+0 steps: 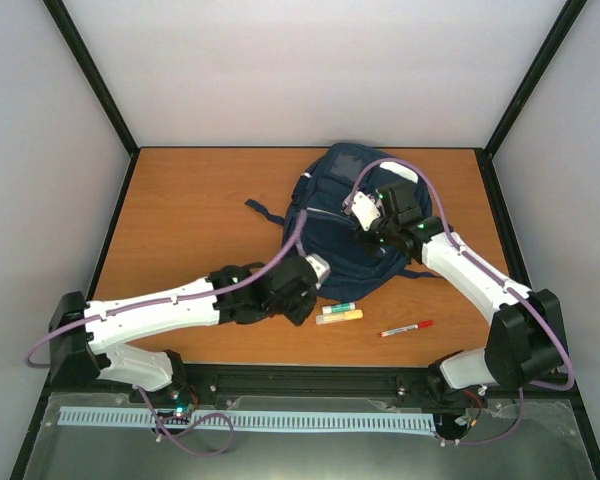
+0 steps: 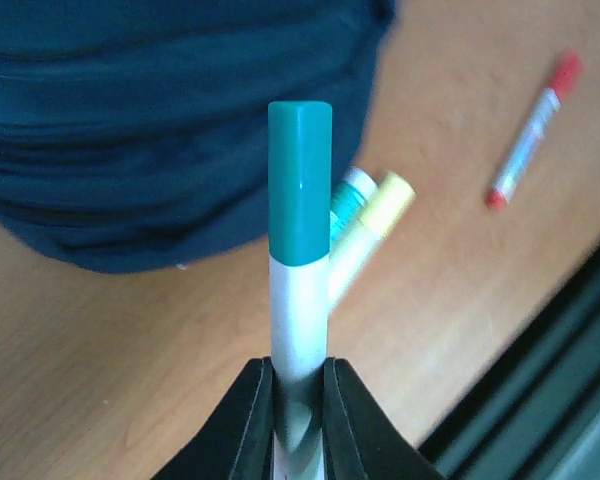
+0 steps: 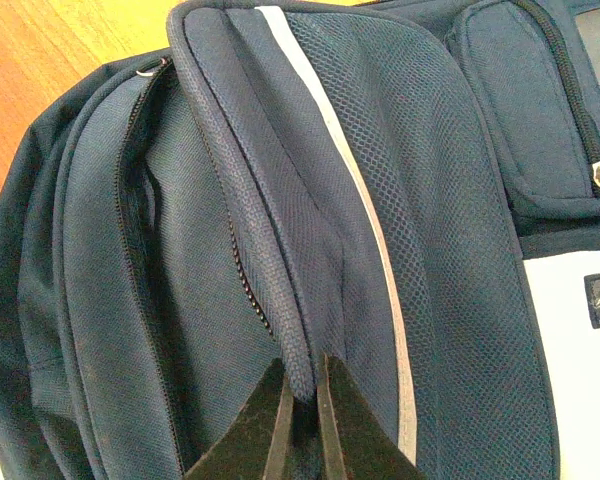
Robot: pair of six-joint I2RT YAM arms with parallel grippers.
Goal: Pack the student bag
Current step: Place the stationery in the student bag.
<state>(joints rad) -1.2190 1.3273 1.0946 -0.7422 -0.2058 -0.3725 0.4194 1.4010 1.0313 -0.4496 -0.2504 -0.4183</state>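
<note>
The student bag point(image 1: 330, 225) lies flat on the far half of the counter point(image 1: 200, 220), right of centre, with its top near the far edge. In the right wrist view its navy fabric shows a thin white stripe point(image 3: 355, 190), a mesh panel and a zipped front pocket point(image 3: 525, 120). The right hand point(image 3: 300, 375) is on the bag's upper part, its jaws pinched together on a raised fold of the fabric beside a zip line point(image 3: 135, 230).

The left hand point(image 2: 300, 370) hangs at the bag's near rim, clamped on a white marker with a teal cap point(image 2: 300, 180) that points out past the fingertips. Just beyond it, on the counter, a short white stick with a green label and a yellow marker point(image 1: 340, 317) lie side by side, close to the bag. A red pen point(image 1: 407, 328) lies farther right, near the counter's near edge.
</note>
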